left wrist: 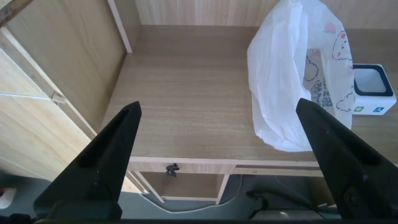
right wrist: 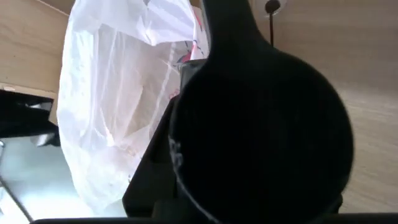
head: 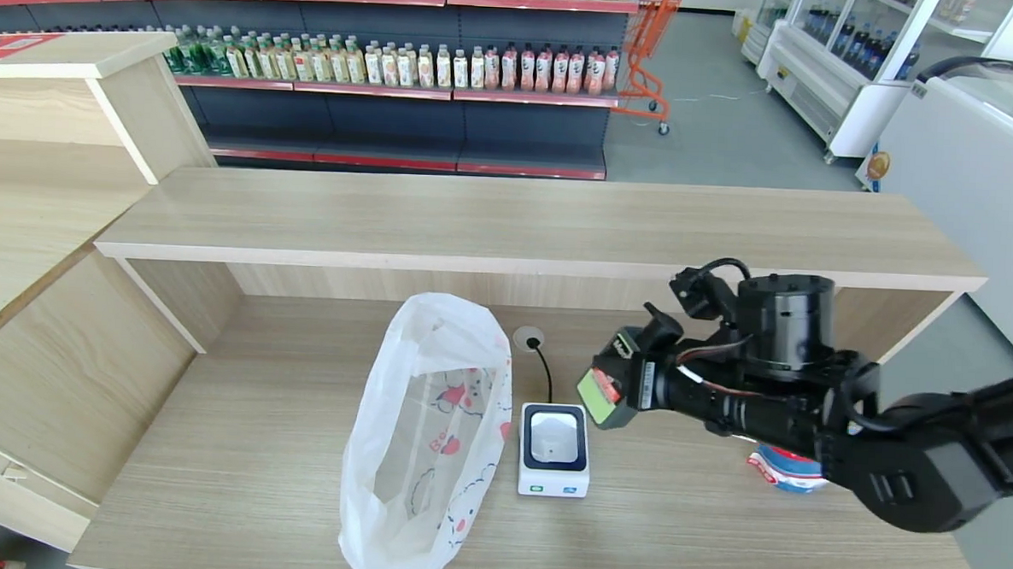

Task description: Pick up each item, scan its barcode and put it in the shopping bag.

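- While your right gripper [head: 629, 374] clamps the packet [head: 597, 397] up beside the scanner [head: 554, 449], treat it as probably light and crushable.
- Grip its edges; your left gripper [left wrist: 217, 106] hangs spread near the bag [left wrist: 292, 74].

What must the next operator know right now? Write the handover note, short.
Left gripper: jaws open, empty, over the counter to the left of the shopping bag.
Right gripper: shut on a green packet, held just right of the scanner.
Done: packet picked up. Bag contents cannot be told.
Left: scan and bag it, then the blue-red packet lying under the right arm.
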You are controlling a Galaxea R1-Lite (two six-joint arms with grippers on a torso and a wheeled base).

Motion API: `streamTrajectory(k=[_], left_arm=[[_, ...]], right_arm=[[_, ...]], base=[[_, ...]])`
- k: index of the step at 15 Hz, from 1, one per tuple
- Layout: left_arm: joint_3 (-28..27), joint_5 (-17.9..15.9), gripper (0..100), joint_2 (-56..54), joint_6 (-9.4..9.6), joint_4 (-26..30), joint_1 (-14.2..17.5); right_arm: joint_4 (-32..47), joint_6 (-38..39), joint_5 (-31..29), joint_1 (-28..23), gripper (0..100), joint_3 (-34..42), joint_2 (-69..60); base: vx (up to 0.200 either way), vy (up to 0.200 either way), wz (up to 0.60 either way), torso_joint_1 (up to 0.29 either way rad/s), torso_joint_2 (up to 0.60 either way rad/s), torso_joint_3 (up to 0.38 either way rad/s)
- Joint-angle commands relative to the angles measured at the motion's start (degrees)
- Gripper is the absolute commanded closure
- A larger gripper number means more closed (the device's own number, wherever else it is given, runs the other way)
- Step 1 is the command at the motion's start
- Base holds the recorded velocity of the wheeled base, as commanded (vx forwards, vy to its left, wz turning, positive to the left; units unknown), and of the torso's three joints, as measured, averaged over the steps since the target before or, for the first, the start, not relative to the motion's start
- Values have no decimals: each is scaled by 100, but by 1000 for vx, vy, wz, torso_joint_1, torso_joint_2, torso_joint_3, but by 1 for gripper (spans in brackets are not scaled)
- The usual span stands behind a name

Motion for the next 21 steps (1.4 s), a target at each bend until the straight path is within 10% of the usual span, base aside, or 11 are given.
streamTrajectory(k=[1,21], left_arm=[[0,1,0,-2,-3,0,0],[0,10,0,-2,6,0,0]], right_arm=[[-148,-832,-1,-367,100,724,-1020],[-8,311,25,-472,100,1198,-1187]], base=[[0,0,0,0,0,0],[0,40,0,0,0,1]])
